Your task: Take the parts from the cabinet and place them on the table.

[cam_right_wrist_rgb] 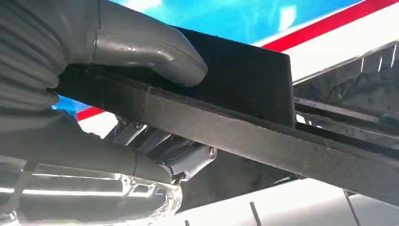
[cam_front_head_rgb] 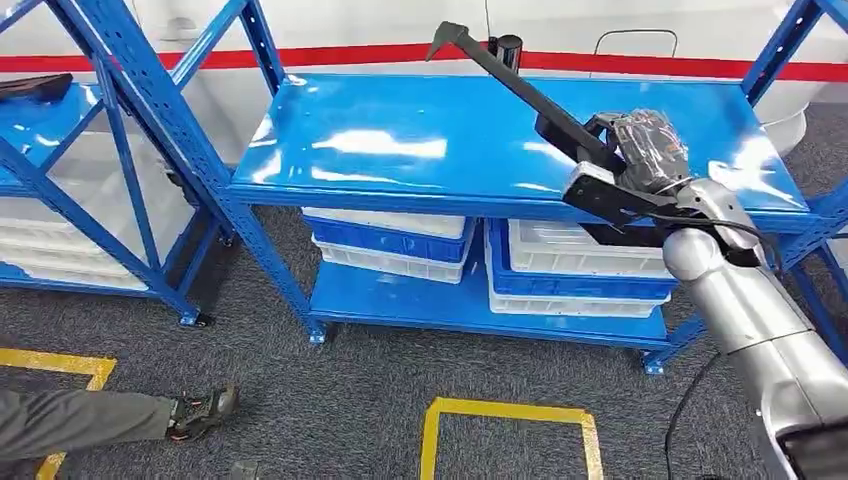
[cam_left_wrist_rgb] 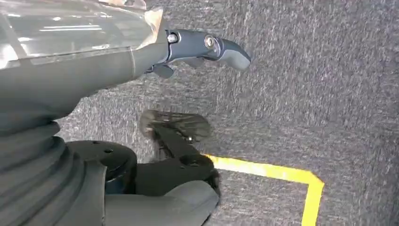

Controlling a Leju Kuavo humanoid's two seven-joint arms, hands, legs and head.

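Observation:
A long black bar-shaped part (cam_front_head_rgb: 510, 85) slants up over the blue cabinet shelf (cam_front_head_rgb: 400, 150), its hooked end toward the back wall. My right hand (cam_front_head_rgb: 645, 150) grips its near end above the shelf's right side. In the right wrist view the grey thumb (cam_right_wrist_rgb: 141, 47) presses on top of the black part (cam_right_wrist_rgb: 244, 136) while the darker fingers wrap underneath. My left hand (cam_left_wrist_rgb: 207, 47) hangs over the grey carpet with its fingers stretched out, holding nothing.
White and blue bins (cam_front_head_rgb: 390, 240) are stacked on the lower shelf. A second blue rack (cam_front_head_rgb: 60, 130) at left carries another dark part (cam_front_head_rgb: 35, 87). A person's leg and shoe (cam_front_head_rgb: 200, 410) lie on the carpet at lower left. Yellow floor tape (cam_front_head_rgb: 510, 410) marks a square.

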